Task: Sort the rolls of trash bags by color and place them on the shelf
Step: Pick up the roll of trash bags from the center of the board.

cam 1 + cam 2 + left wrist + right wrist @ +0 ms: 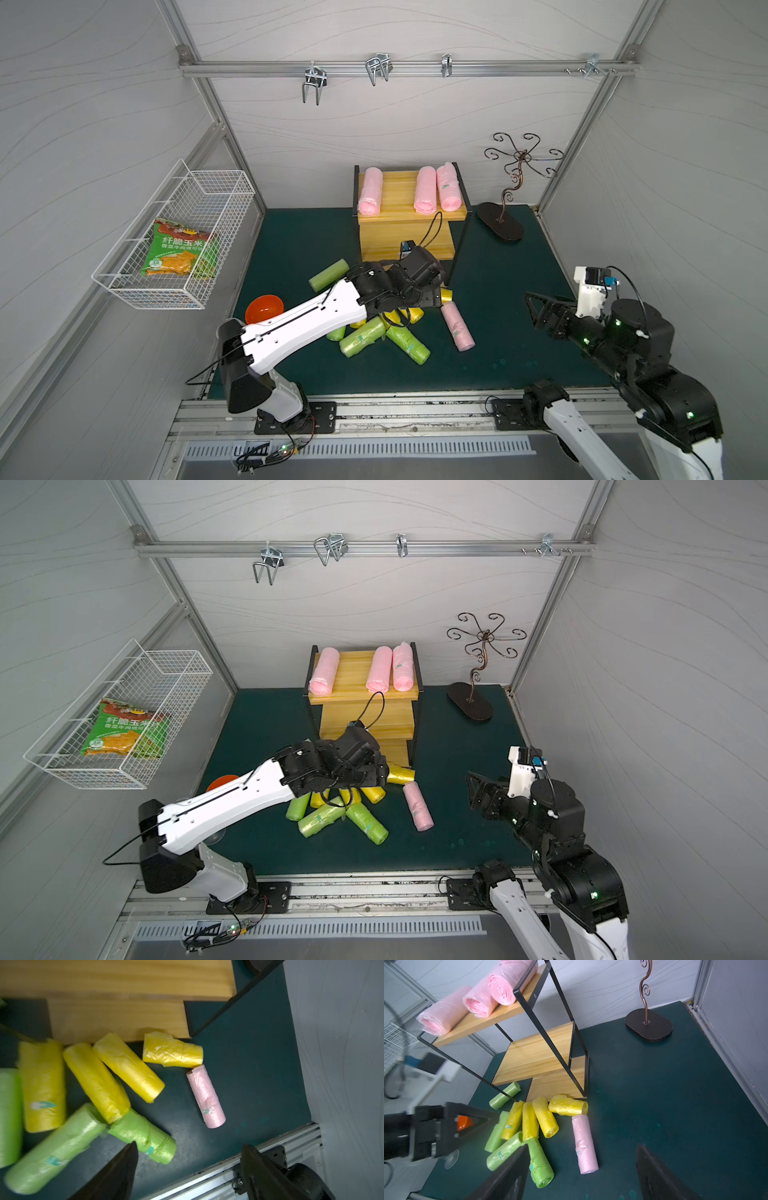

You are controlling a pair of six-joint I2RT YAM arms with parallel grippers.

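The shelf (399, 195) stands at the back of the green mat, with three pink rolls of trash bags (426, 189) lying on its top board. Its lower boards (537, 1051) are bare. In front of it, yellow rolls (128, 1068) and green rolls (56, 1149) lie in a pile. One green roll (329, 274) lies apart to the left, and a pink roll (458, 326) lies on the mat to the right. My left gripper (190, 1145) hovers over the pile's right side, open and empty. My right gripper (532, 311) hangs open and empty at the right, pointed at the pink roll (584, 1145).
A white wire basket (124, 286) on the left wall holds a green-orange snack bag (178, 249). An orange bowl (264, 307) sits left of the pile, partly under my left arm. A dark hook stand (500, 220) is at the back right. The metal rail (270, 1147) borders the mat's front.
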